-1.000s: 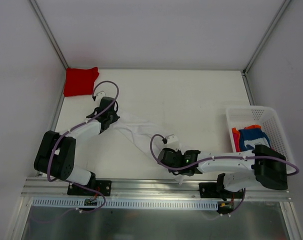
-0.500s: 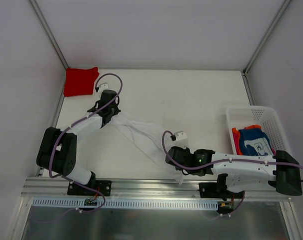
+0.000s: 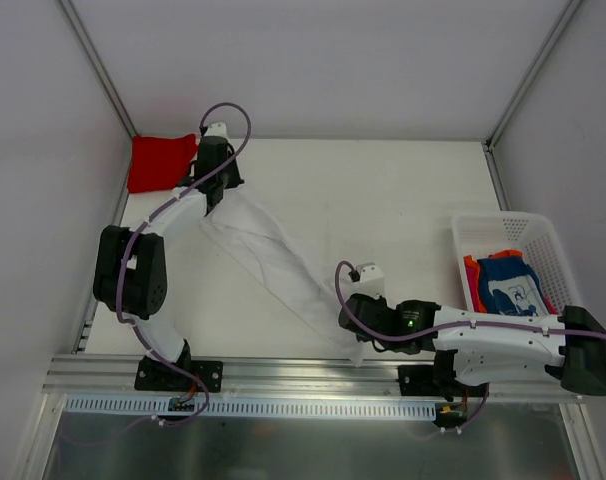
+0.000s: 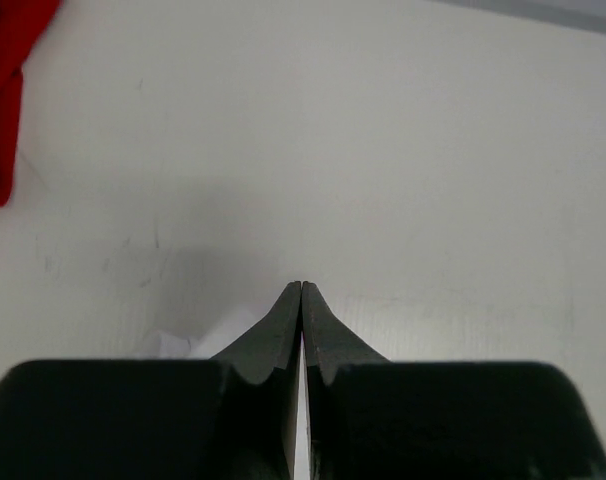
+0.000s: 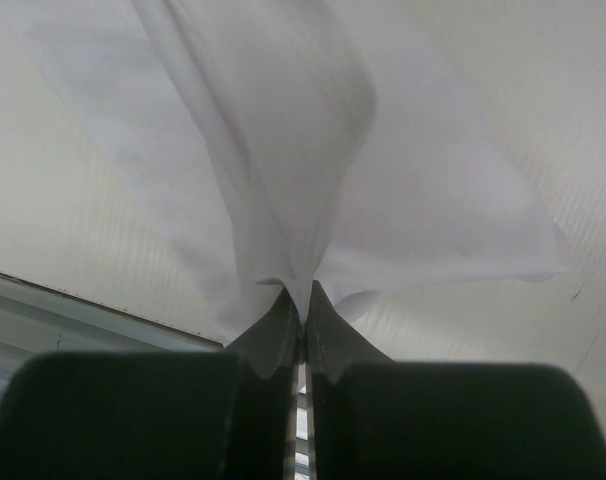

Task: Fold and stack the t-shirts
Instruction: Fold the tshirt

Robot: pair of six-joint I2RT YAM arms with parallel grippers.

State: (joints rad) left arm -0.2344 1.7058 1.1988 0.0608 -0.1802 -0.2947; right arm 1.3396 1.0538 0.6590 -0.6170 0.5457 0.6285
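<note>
The left arm is stretched toward the far left corner of the table (image 3: 403,190); the left gripper (image 4: 301,292) is clamped shut on one end of the white t-shirt (image 3: 273,262), just beside the red t-shirt (image 3: 158,162); the right arm is laid low along the near edge, and the right gripper (image 5: 301,295) is pinched on the other end; the cloth is drawn diagonally between them; the blue t-shirt (image 3: 508,282) and orange-red t-shirt (image 3: 470,275) are seen in the basket (image 3: 545,238).

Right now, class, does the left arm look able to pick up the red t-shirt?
Reach, likely yes: the left gripper sits just beside the red t-shirt, with nothing between. But its jaws are shut on the white t-shirt, so it would have to release that first.
</note>
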